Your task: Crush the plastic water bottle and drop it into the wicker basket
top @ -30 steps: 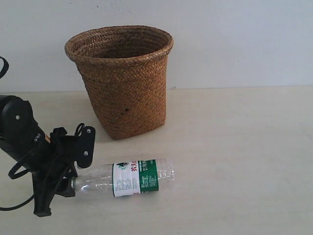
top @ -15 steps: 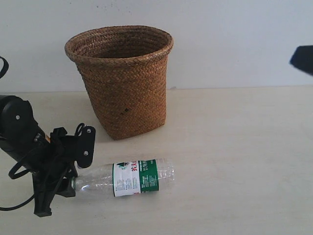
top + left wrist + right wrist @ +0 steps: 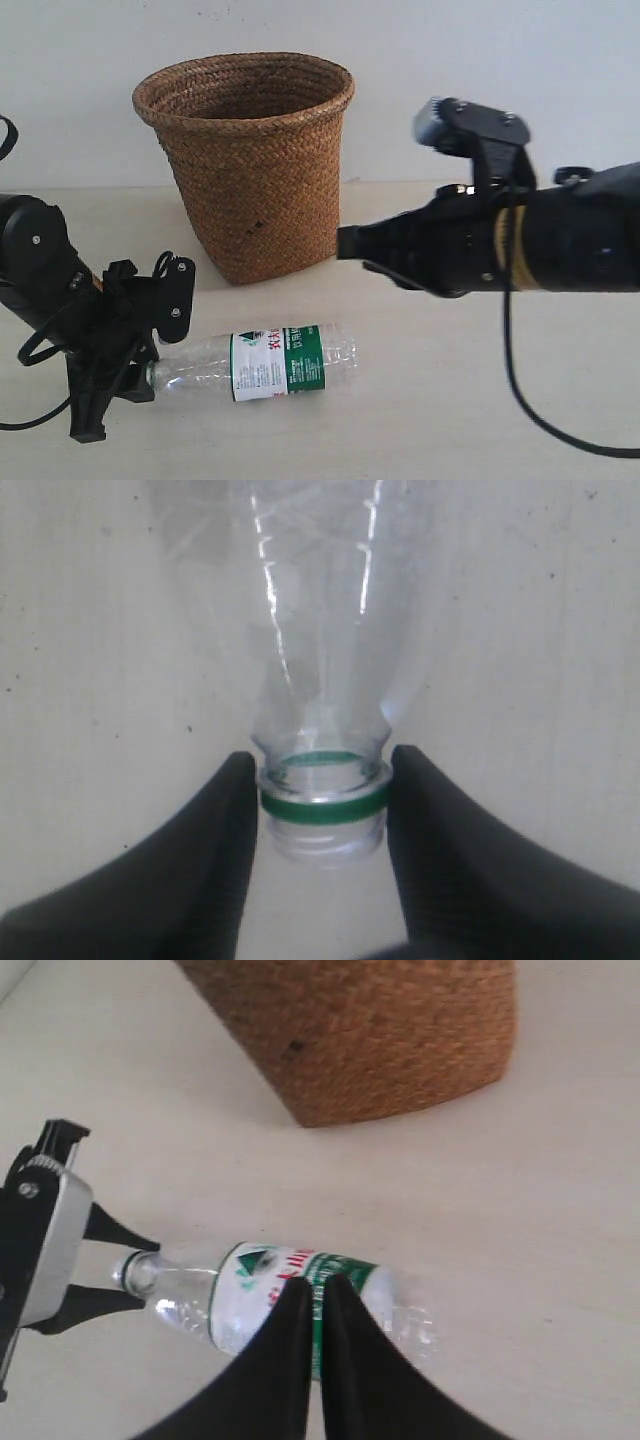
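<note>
- The table [image 3: 480,400] is a pale cream, matte top. Up close in the left wrist view it shows a few tiny dark specks and faint scuffs.
- Behind it is a plain whitish wall [image 3: 500,80], meeting the table in a straight line just behind the basket.
- The brown woven basket [image 3: 255,190] stands upright near the back of the table, with a small dark spot on its side.
- The clear bottle [image 3: 275,363] lies on its side on the table in front of the basket, not touching it. Its white-and-green label [image 3: 277,364] faces up and the body looks round, not flattened.
- The left gripper [image 3: 150,368] sits low at the table's left, its fingers [image 3: 225,820] pressed against both sides of the bottle's neck right at the green ring, so it's gripping the bottle there.
- The right gripper [image 3: 345,243] reaches in from the right, up in the air beside the basket and above the bottle. Its fingers [image 3: 345,1350] are closed almost together with nothing between them.
- A black cable [image 3: 520,380] loops down from the right arm.
</note>
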Controlling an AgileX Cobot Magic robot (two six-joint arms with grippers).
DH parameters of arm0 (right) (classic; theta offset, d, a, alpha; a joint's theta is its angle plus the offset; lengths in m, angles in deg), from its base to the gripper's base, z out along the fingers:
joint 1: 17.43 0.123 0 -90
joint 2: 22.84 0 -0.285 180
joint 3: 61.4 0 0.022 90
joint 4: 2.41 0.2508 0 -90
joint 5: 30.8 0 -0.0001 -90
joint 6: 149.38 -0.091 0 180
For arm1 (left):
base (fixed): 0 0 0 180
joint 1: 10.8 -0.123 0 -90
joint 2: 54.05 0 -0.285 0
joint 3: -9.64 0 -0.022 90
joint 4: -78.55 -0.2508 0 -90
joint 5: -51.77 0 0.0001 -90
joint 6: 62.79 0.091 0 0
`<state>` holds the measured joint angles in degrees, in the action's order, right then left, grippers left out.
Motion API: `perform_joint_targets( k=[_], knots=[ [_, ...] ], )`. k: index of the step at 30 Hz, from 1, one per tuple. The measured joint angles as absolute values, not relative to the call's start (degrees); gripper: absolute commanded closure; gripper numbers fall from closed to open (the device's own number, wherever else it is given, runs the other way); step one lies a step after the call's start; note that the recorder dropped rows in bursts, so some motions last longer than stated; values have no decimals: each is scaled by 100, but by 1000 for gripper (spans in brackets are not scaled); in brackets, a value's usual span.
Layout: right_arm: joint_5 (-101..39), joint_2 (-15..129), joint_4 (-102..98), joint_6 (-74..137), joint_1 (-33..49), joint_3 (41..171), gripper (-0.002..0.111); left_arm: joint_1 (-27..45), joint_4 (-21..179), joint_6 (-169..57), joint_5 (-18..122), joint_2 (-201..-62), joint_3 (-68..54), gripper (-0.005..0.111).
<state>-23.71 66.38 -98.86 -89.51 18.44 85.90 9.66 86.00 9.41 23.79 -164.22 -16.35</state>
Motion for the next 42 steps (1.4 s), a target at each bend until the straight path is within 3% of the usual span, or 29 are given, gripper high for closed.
perform_joint_targets(
  k=[3, 8, 42],
  knots=[
    [-2467, 7385, -9678, -8951, 2382, 9036, 108, 966, 8600, 941, 2379, -16422, -1635, 103],
    [-2655, 8354, -9547, -8951, 2539, 9258, 108, 966, 8600, 941, 2400, -16422, -1635, 103],
    [-2569, 9359, -9334, -8963, 2539, 9731, 108, 966, 8623, 941, 2432, -16422, -1635, 103]
  ],
)
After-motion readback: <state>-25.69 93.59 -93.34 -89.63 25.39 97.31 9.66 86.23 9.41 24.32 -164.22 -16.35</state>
